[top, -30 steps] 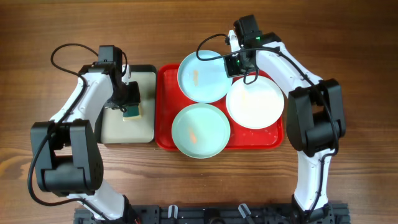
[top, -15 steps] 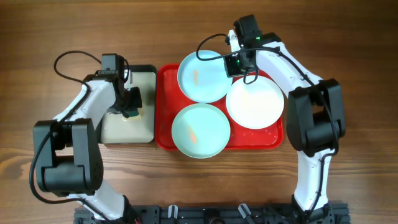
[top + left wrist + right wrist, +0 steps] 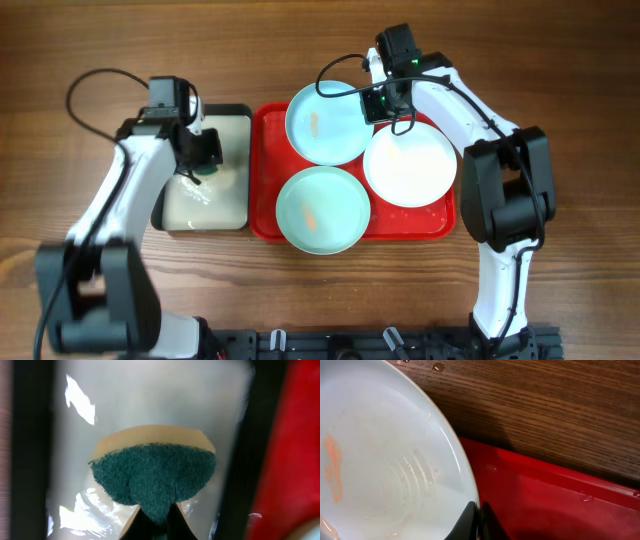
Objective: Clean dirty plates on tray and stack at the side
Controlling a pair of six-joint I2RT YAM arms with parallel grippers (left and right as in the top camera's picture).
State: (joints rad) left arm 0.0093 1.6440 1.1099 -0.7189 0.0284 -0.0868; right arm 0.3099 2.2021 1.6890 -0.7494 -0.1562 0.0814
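Three glossy round plates [image 3: 322,208], two aqua and one white, lie on the red tray [image 3: 262,180]. The right gripper [image 3: 477,521] is clamped on the rim of the upper aqua plate [image 3: 325,125]. The left gripper [image 3: 156,527], wider a second ago, now pinches a rough green sponge [image 3: 155,477] over the wet cream tray [image 3: 225,205].

Red tray [image 3: 263,190]: flat, raised rim, wet, under right gripper [image 3: 378,106].
First aqua plate [image 3: 325,123]: orange smear, rim pinched by gripper, overhangs tray's far rim.
White plate [image 3: 409,164]: just beside gripper.
Second aqua plate [image 3: 322,209]: orange smear, farther off.
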